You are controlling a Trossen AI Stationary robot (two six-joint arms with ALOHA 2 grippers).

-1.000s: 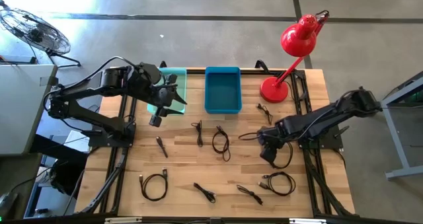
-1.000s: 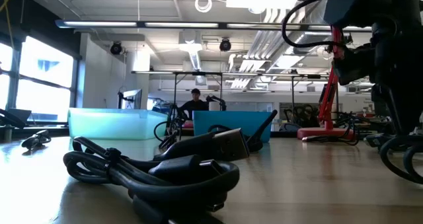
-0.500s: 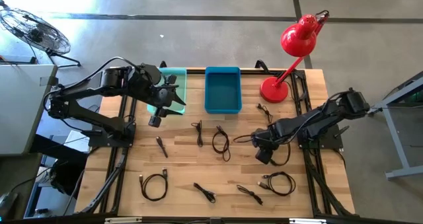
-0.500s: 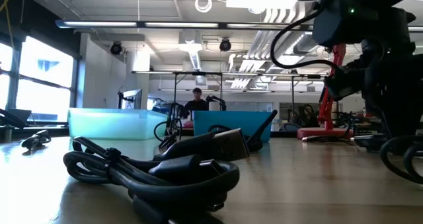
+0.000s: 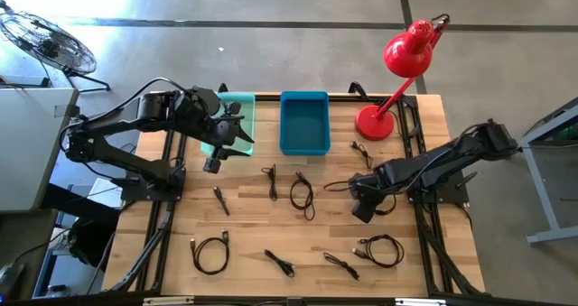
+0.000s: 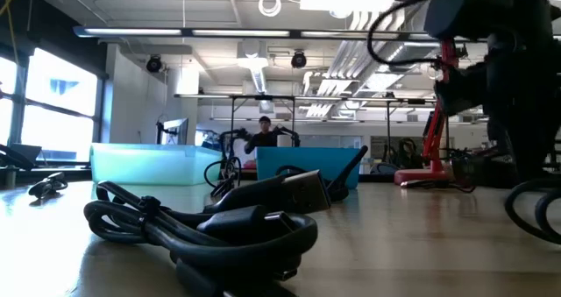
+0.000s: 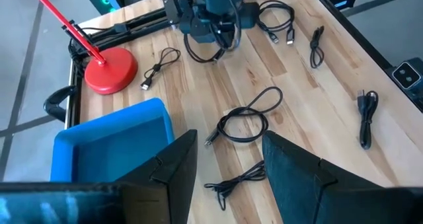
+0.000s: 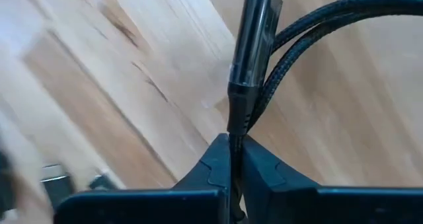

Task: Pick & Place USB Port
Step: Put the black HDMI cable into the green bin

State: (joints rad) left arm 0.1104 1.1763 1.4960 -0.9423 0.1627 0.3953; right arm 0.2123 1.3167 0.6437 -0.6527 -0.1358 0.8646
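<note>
Black cable (image 8: 264, 85) pinched in closed right gripper (image 5: 362, 210), right of centre, high view. Left gripper (image 5: 213, 161) parted partway, holding nothing, over teal bin (image 5: 242, 116), upper left. Blue bin (image 5: 304, 121) just beside.

Robotics lab, exposed ceiling ducts (image 6: 351, 69), concrete floor (image 5: 271, 4)

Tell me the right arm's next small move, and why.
Probably lift straight up. The right end effector is shut on a cable just behind its plug, low over the table, with the blue bin farther back. Raising it would likely clear the cable's loop before carrying.
</note>
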